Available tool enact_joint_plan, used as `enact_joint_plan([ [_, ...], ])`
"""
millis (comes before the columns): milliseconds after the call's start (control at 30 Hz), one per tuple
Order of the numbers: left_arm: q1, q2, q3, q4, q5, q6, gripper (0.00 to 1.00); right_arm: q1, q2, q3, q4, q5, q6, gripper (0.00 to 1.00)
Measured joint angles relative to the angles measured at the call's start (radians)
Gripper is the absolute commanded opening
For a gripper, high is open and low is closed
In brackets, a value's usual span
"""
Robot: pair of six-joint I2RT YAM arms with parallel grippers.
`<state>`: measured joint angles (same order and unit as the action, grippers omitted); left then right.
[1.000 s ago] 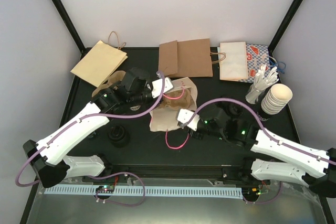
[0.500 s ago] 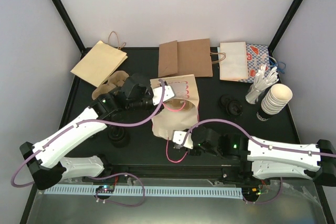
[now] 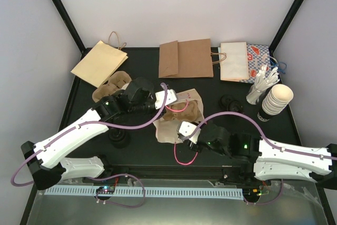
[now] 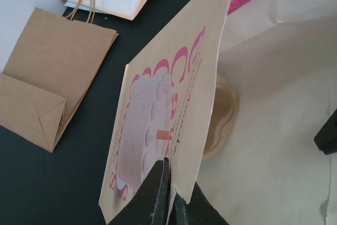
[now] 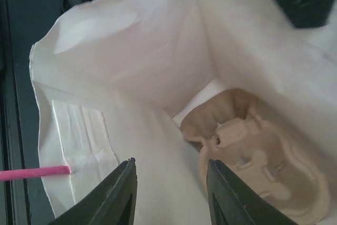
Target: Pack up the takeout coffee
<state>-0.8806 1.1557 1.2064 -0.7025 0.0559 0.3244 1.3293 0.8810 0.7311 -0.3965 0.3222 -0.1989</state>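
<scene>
pale walls (image 3: 174, 3) — black table (image 3: 208, 89), black corner posts (image 3: 60, 9)

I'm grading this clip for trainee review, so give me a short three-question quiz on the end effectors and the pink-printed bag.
1. True or false: the left end effector is shut on a wall of the pink-printed bag.
2. In the right wrist view, what lies inside the bag? A) a black lid B) a moulded pulp cup carrier C) a stack of cups
3. Fill in: at the bag's mouth, the right end effector has its jaws ____.

Key: 1 true; 2 B; 3 open.
</scene>
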Motion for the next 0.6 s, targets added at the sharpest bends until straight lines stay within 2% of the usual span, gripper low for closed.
enact_joint_plan([
  [333,-0.030,0.000,0.000,0.002,0.016,-0.008,0.01,0.000,-0.047,0.135,-0.089,0.041,-0.016,0.38],
  [400,-0.035,0.000,0.000,0.002,0.020,-0.012,0.01,0.000,-0.047,0.167,-0.114,0.043,-0.030,0.35],
  [600,-0.048,0.000,0.000,0.003,0.025,-0.015,0.02,0.000,-0.010,0.229,-0.188,0.054,-0.113,0.34],
])
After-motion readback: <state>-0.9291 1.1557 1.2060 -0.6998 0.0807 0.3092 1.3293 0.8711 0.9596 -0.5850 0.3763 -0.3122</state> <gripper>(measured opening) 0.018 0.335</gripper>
